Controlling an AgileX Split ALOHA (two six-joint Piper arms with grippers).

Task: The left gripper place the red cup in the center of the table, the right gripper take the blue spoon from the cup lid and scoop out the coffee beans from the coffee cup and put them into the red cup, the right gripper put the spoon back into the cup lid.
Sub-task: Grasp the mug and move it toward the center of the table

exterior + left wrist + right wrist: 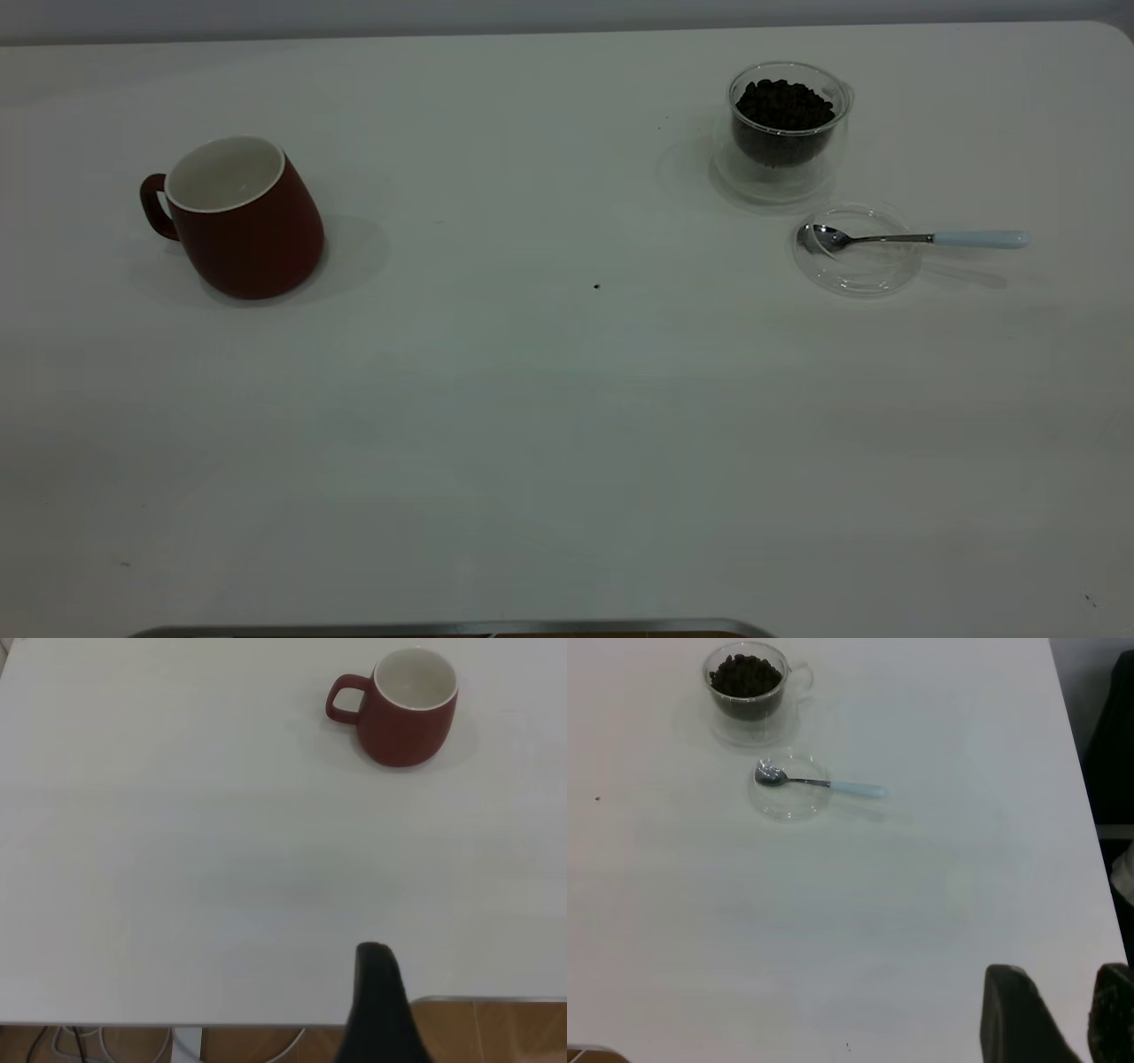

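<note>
Red cup [244, 217]: upright on the bench [549, 425], far to the exterior view's left of the coffee cup; mouth up with its white inside showing, loop handle turned away from the coffee cup.
Coffee cup [787, 124]: upright clear glass toward the far right of the bench, the landmark for the rest.
Coffee beans [784, 105]: a dark heap inside the coffee cup, filling it near to the rim.
Cup lid [858, 250]: flat on the bench just beside the coffee cup, on its near right side.
Blue spoon [912, 238]: lying across the cup lid, long axis running left to right in the exterior view; metal bowl rests in the lid on the side nearer the coffee cup, pale handle juts out past the lid's rim, pointing away to the right.
Left pincer [381, 1010]: only one dark finger shows in the left wrist view, over the bench edge, well apart from the red cup; whether it is apart or together cannot be told; touches nothing.
Right pincer [1063, 1014]: two dark fingers stand apart with a gap between them, holding nothing, near the bench edge and well apart from the coffee cup and spoon.
</note>
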